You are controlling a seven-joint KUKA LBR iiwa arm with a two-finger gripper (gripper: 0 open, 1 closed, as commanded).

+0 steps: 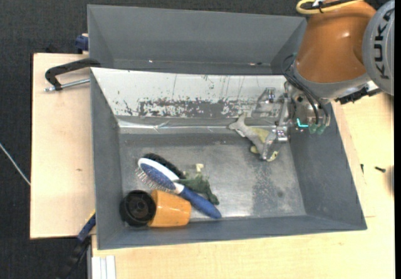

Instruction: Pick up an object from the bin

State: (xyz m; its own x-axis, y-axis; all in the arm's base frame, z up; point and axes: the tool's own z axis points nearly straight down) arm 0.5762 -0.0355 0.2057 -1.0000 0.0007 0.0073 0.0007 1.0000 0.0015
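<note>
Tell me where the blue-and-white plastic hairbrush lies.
The blue-and-white plastic hairbrush lies lower left in the camera view, just above the orange black-ended cup.

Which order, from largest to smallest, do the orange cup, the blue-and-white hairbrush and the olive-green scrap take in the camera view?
1. orange cup and blue-and-white hairbrush: about alike; the brush is longer, the cup bulkier, so I do not rank them.
2. olive-green scrap: clearly smallest.
</note>
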